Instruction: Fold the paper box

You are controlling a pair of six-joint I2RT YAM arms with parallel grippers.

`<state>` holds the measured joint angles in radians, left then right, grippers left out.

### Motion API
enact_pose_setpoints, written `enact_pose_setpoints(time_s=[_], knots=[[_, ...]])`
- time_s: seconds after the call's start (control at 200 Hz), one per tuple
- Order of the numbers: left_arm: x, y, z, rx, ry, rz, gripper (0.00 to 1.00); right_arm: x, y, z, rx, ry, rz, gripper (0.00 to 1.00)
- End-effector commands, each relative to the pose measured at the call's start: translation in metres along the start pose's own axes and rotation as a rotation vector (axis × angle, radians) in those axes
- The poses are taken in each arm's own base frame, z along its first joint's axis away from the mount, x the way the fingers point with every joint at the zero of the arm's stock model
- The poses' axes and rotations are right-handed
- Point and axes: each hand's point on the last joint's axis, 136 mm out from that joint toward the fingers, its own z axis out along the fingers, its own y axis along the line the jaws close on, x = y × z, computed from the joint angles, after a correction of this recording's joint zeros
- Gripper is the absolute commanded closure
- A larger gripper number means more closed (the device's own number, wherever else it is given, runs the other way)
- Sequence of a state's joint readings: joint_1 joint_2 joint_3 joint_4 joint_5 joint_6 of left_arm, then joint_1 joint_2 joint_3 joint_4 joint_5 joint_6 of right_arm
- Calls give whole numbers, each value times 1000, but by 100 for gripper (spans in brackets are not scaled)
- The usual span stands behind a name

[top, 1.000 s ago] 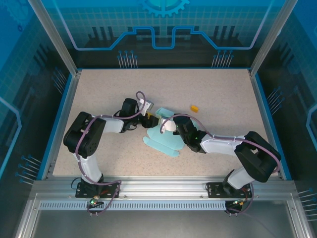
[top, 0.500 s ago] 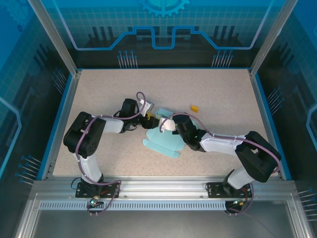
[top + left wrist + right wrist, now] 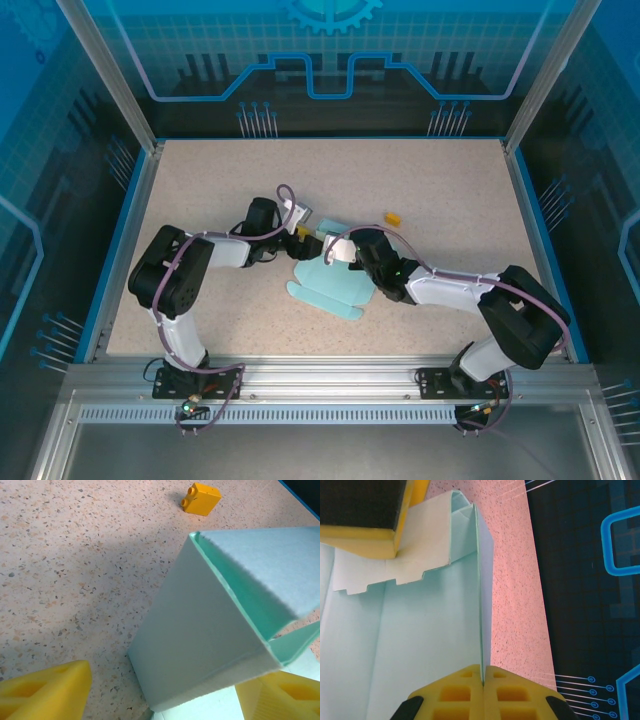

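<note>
The paper box (image 3: 322, 285) is pale blue card, mostly a flat sheet on the table, with one end folded up into walls (image 3: 200, 630). My left gripper (image 3: 303, 232) is at that raised end. It stands open (image 3: 165, 692), its yellow fingers wide on either side of the folded-up corner, and the left finger is clear of the card. My right gripper (image 3: 340, 252) reaches in from the right and is shut (image 3: 483, 680) on the thin upright side wall (image 3: 481, 605). A toothed flap (image 3: 395, 575) leans inward beside the left gripper's finger (image 3: 360, 535).
A small orange-yellow brick (image 3: 393, 216) lies on the speckled table beyond the box, also in the left wrist view (image 3: 201, 498). Blue rails and metal posts (image 3: 130, 100) frame the table. Both forearms lie low across the middle.
The left gripper's jaws have spread wider around the raised corner. The right gripper has stayed where it was, still shut on the card wall.
</note>
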<state>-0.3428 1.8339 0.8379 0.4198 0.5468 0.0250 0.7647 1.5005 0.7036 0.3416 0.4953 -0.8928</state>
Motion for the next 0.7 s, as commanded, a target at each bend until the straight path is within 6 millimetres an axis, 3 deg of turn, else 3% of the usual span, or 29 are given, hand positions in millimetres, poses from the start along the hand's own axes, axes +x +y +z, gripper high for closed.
enact_pose_setpoints(time_s=[0.0, 0.695], knots=[[-33, -8, 5, 25, -80, 58, 22, -25, 9, -5, -79, -108, 16, 100], [-48, 1, 7, -42, -79, -16, 19, -37, 13, -4, -102, -139, 25, 100]])
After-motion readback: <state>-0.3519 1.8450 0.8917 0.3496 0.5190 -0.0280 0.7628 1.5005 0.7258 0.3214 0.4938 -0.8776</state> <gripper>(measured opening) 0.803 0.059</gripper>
